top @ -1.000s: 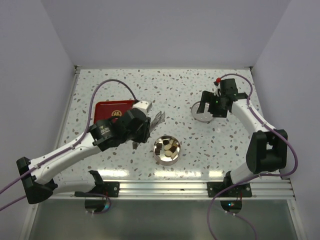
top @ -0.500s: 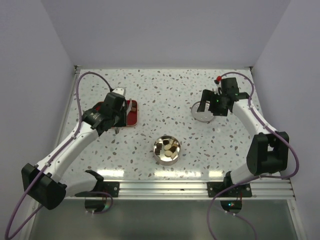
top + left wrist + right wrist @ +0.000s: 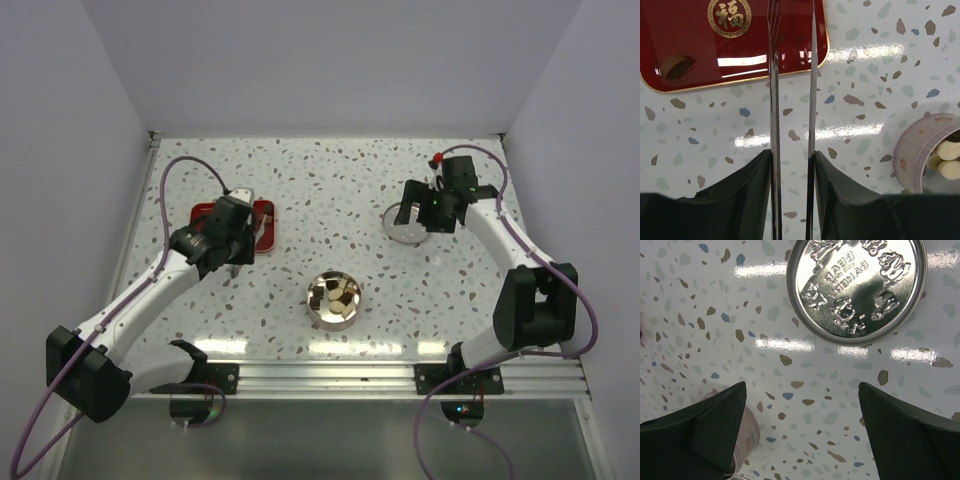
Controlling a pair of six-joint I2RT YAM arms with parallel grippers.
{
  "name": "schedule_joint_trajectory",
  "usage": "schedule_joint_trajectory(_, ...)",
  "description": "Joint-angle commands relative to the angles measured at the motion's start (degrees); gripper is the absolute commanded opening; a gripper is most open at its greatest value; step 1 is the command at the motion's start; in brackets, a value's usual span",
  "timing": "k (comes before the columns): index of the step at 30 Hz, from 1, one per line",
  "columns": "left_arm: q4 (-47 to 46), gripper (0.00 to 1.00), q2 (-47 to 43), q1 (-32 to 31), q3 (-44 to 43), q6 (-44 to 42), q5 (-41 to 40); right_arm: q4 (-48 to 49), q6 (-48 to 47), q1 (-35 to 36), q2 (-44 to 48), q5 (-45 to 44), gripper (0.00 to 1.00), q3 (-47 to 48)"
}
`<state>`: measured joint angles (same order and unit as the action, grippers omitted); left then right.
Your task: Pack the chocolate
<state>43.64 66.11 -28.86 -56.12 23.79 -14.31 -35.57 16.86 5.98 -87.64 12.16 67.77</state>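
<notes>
Several pieces of chocolate [image 3: 335,293] lie in the round tin [image 3: 335,312] at the table's middle front; cream pieces [image 3: 949,160] show in the tin [image 3: 920,155] in the left wrist view. Brown chocolate pieces sit on the red tray [image 3: 700,45]. My left gripper [image 3: 792,155] [image 3: 240,235] is shut on the long metal tweezers [image 3: 774,100], whose two arms stand apart and reach over the tray's right end with nothing between them. My right gripper [image 3: 802,390] [image 3: 415,212] hangs open over bare table, just short of the tin's lid [image 3: 855,290].
The silver embossed lid [image 3: 403,225] lies flat at the back right. The red tray [image 3: 205,212] lies at the back left, partly under my left wrist. The tin's wall [image 3: 745,432] shows at the lower left of the right wrist view. White walls enclose the table.
My left arm has swung from beside the tin back to the left, carrying the tweezers over the red tray's right end. The right arm has not moved.
</notes>
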Motion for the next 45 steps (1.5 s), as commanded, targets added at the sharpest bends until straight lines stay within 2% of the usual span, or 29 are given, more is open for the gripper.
schedule_joint_trajectory(1,-4.87,0.43,0.42,0.3,1.53,-0.85,0.33,-0.02,-0.43,-0.18,1.68,0.67,0.97,-0.53)
schedule_joint_trajectory(20,-9.8,0.46,5.35,0.91,2.24,-1.03,0.95,-0.11,-0.51,-0.26,1.5,0.05,0.97,-0.36)
schedule_joint_trajectory(42,-14.46,0.47,9.39,4.78,1.45,-6.56,4.73,-0.29,-0.69,-0.26,1.06,0.05,0.97,-0.09)
schedule_joint_trajectory(45,-14.54,0.41,9.22,4.87,1.19,-7.27,5.16,-0.29,-0.78,-0.26,1.06,-0.03,0.97,-0.09)
